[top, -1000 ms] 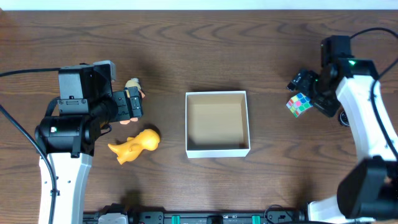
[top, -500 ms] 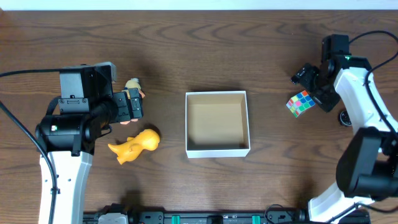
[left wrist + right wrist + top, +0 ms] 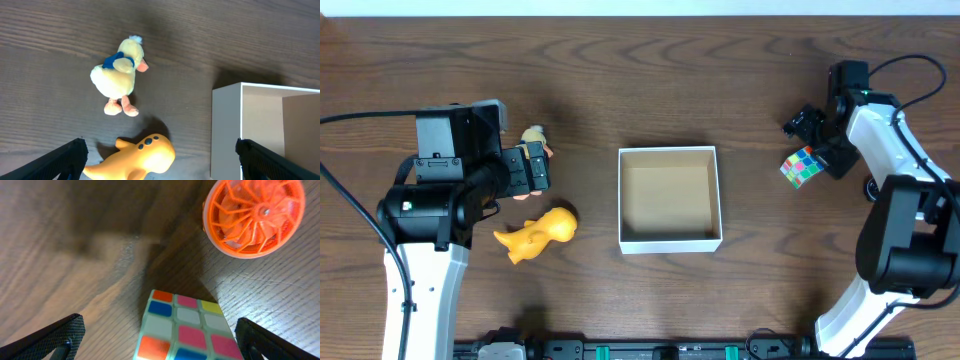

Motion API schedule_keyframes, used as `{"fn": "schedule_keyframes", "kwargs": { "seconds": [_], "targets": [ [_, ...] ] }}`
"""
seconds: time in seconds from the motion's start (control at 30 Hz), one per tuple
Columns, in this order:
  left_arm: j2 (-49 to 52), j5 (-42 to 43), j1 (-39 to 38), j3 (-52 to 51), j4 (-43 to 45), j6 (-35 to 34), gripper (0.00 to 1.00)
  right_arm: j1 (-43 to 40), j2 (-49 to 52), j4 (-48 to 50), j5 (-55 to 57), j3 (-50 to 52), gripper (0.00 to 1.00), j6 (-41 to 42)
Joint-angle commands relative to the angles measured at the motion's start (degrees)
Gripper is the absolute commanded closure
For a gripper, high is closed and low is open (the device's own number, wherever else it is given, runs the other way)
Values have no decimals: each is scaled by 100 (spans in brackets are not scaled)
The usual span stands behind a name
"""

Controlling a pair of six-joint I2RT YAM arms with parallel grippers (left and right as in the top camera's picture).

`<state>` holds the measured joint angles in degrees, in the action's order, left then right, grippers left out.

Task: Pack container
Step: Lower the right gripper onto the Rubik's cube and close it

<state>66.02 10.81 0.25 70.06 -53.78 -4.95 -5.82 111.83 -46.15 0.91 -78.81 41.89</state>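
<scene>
The container (image 3: 620,200) is a square shallow box with white walls and a bare brown floor, at the table's middle; its corner shows in the left wrist view (image 3: 227,135). My left gripper (image 3: 540,168) is open and empty, hovering between a small plush duck (image 3: 533,137) and a yellow rubber toy animal (image 3: 540,232). In the left wrist view the duck (image 3: 120,75) lies ahead and the yellow toy (image 3: 137,160) sits between the open fingers (image 3: 160,160). My right gripper (image 3: 820,142) is open above a colour cube (image 3: 802,166), which fills the space between its fingers (image 3: 160,340) in the right wrist view (image 3: 187,330).
An orange plastic wheel (image 3: 254,215) lies just beyond the cube on the dark wood table. Both robot arms stand at the table's sides, with cables trailing from them.
The right arm's wrist has come down above the cube. The cube, the toys, the container and the left arm have not moved.
</scene>
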Motion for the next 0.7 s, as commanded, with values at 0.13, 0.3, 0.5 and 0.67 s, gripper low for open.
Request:
{"fn": "schedule_keyframes", "kwargs": {
  "seconds": [0.13,0.3,0.5,0.67],
  "targets": [
    [33,57,-17,109,-15,-76,2,-11,404,-72,-37,-46,1,94],
    [33,55,-17,109,-13,-74,2,-11,422,-236,-79,-46,1,94],
    [33,57,-17,109,-15,-76,2,-11,422,-444,-181,-46,11,92],
    [33,57,-17,109,-15,-76,2,-11,422,-487,-249,-46,31,90]
  ]
}}
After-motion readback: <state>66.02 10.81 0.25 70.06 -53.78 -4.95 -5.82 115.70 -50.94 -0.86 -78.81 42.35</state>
